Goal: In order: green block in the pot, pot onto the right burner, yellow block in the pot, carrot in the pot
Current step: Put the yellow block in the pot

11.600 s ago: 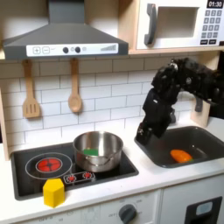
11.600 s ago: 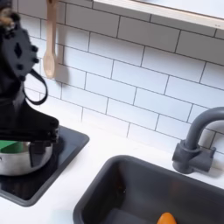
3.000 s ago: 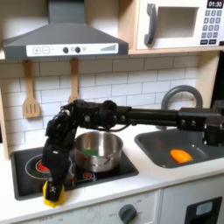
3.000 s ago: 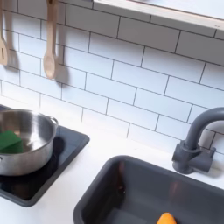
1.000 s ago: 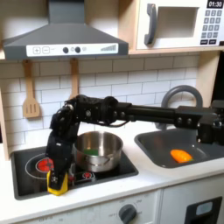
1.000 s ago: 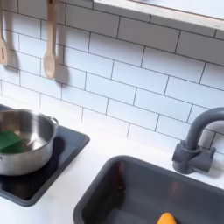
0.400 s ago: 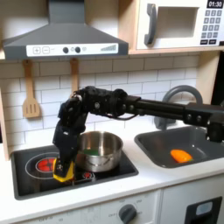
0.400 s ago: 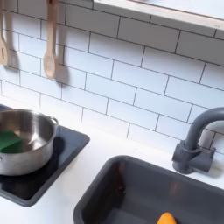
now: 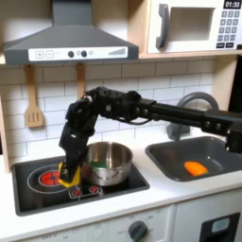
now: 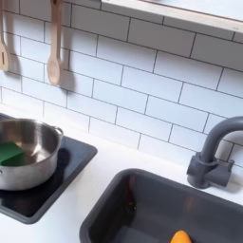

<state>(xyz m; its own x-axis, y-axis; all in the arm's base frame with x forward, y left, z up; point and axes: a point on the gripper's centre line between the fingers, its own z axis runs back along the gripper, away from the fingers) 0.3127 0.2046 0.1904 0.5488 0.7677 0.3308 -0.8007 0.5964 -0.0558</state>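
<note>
Yellow block (image 9: 70, 174) pinched in the gripper (image 9: 70, 176), held above the stove top (image 9: 38, 194) just left of the pot (image 9: 106, 162) in the first exterior view. Green block (image 10: 10, 153) inside the pot; carrot (image 9: 195, 168) down in the sink (image 9: 222, 151).

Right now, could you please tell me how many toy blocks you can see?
2: the green block lies inside the pot, and the yellow block is held in the pincer beside the pot, over the stove.

Gripper (image 9: 71, 173) with yellow block (image 9: 70, 176), now higher and nearer the pot (image 9: 105, 163)
</note>
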